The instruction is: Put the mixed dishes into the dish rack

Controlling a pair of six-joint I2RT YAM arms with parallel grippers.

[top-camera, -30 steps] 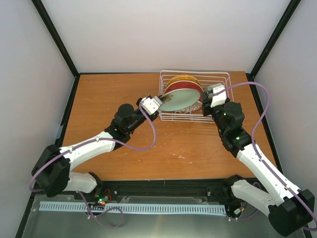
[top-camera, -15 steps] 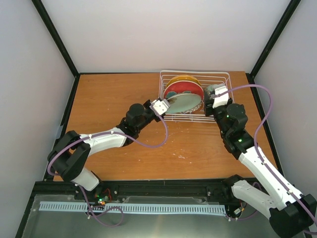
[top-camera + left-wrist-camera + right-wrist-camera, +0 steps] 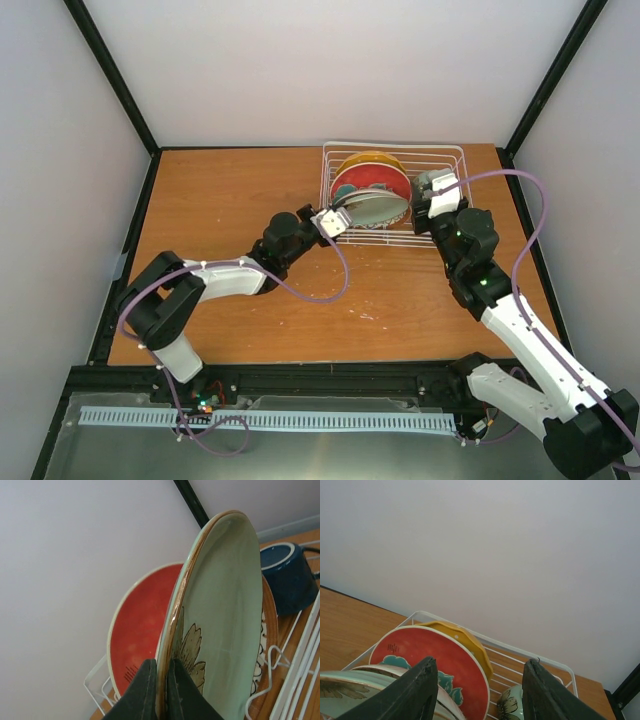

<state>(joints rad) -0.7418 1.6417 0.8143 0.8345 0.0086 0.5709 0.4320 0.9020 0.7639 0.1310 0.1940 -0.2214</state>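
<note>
Pale-green glaze w/ brown rim and brown flower: floral plate (image 3: pixel 220 605), on edge, pinched at its left side rim by left gripper (image 3: pixel 161 664). Both fingers clamped tight on it, no gap visible. Held by the rim prob. to leave the face free for sliding between uprights w/o fouling the wire.

In top view, tilted inside dish rack (image 3: pixel 385 236), approx 1 o'clock on wooden table (image 3: pixel 230 200), front of the row. Lower edge hidden, so cannot tell if seated in a slot yet.

Just behind, twd 12 o'clock: patterned dish, then red plate (image 3: pixel 368 182) w/ teal flower, then orange-yellow plate (image 3: pixel 372 158). Last two upright, close-packed, leaning the same way, prob. propped on edge by the slots.

Dark blue mug (image 3: pixel 287 580) at rack's 3 o'clock end. Small pale green bowl (image 3: pixel 509 705) low in rack near there, partly cut off.

Right gripper (image 3: pixel 482 666) part open, nothing between fingers. Hovers at rack's 3 o'clock side, aimed across the plates. Prob. parked to steady them or just to keep clear; cannot tell which.

Judged step: setting floral plate in, w/ six dishes seen at the rack. Next: lower onto wire, then release slowly. Risk: tipping fwd twd 6 o'clock, or knocking red plate, if let go early.
</note>
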